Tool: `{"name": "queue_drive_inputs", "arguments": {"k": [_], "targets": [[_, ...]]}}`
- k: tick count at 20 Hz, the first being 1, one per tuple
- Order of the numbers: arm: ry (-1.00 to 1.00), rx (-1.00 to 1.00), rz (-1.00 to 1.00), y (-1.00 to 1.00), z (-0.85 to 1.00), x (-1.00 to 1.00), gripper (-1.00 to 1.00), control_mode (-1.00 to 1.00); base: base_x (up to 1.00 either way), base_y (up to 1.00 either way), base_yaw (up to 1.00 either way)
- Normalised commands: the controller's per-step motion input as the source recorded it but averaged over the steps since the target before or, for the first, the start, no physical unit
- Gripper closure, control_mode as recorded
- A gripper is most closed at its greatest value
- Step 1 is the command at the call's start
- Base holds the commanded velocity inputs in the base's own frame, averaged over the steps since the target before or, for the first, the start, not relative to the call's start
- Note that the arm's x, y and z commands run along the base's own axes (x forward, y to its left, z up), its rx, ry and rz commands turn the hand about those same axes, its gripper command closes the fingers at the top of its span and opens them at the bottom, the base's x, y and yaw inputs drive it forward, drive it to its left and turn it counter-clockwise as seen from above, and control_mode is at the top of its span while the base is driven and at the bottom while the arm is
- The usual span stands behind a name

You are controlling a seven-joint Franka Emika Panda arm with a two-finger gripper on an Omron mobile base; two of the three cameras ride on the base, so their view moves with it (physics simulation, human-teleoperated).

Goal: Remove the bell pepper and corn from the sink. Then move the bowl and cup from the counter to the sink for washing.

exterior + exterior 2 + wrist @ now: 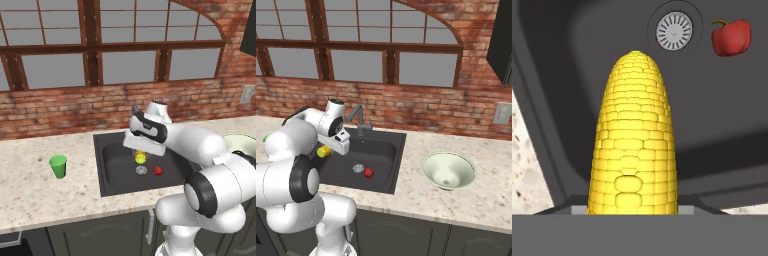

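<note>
The corn [633, 137] lay roughly level in the end effector [141, 154], its yellow cob extending from between the fingers in the hand view and tapering to a rounded tip; the fingers were pinched on its other end, which was hidden at the bottom of that view. In the left base view the cob showed as a small yellow patch just under the hand, above the sink [114, 170] floor and apart from it. In the right base view it [323, 151] peeked out beside the hand at the left side of the basin.

The bell pepper [158, 171] lay on the dark sink bottom, just beside the round silver drain [141, 170], on the side away from the cup. In the hand view the pepper [730, 37] sat next to the drain [674, 30], both beyond the corn's tip and well apart from it.

The grey faucet [359, 120] stood at the back edge of the sink. The green cup [58, 165] stood upright on the beige surface [45, 192] to the left of the sink, well clear of its rim. The pale bowl [448, 170] rested on the surface to the right of the sink, near but not touching the basin's edge. A brick wall [421, 107] with windows ran behind the surface.
</note>
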Motion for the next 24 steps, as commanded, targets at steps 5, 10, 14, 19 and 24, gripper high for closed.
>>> {"name": "queue_drive_inputs", "arguments": {"k": [5,10,14,19,24], "targets": [[0.06,-0.01,0.00,0.17,0.09,-0.16,1.00,-1.00,0.00,0.00,0.00],[0.00,-0.04,0.00,0.19,0.04,-0.19,1.00,-1.00,0.00,0.00,0.00],[0.00,-0.08,0.00,0.22,0.02,-0.18,1.00,-1.00,0.00,0.00,0.00],[0.00,-0.02,-0.01,0.28,0.04,-0.10,1.00,-1.00,0.00,0.00,0.00],[0.00,0.00,0.00,0.29,0.05,-0.09,1.00,-1.00,0.00,0.00,0.00]]}}
